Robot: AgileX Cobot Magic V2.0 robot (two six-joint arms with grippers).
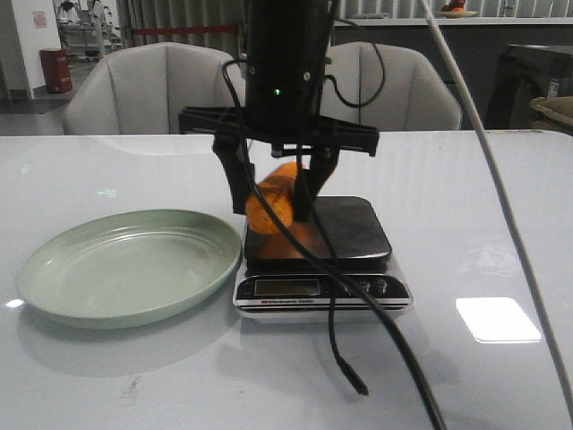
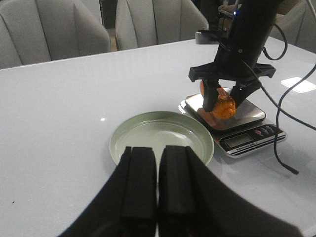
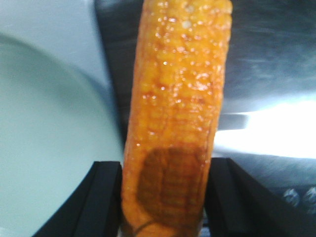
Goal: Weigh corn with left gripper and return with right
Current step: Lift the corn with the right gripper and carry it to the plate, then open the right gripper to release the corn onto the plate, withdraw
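We see the right end effector [image 1: 273, 210] clamped on the corn [image 1: 273, 202], holding it just above the scale [image 1: 324, 260]. The left end effector [image 2: 157, 190] hovers closed and empty well away from the green plate [image 1: 54, 269], high above the surface [image 1: 466, 394].

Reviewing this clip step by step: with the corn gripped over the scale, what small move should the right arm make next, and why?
Probably carry the corn sideways toward the green plate. The right gripper is shut on the cob, which appears lifted just above the scale platform, the plate sits empty beside the scale, and the left gripper is closed and raised high above the table, holding nothing.
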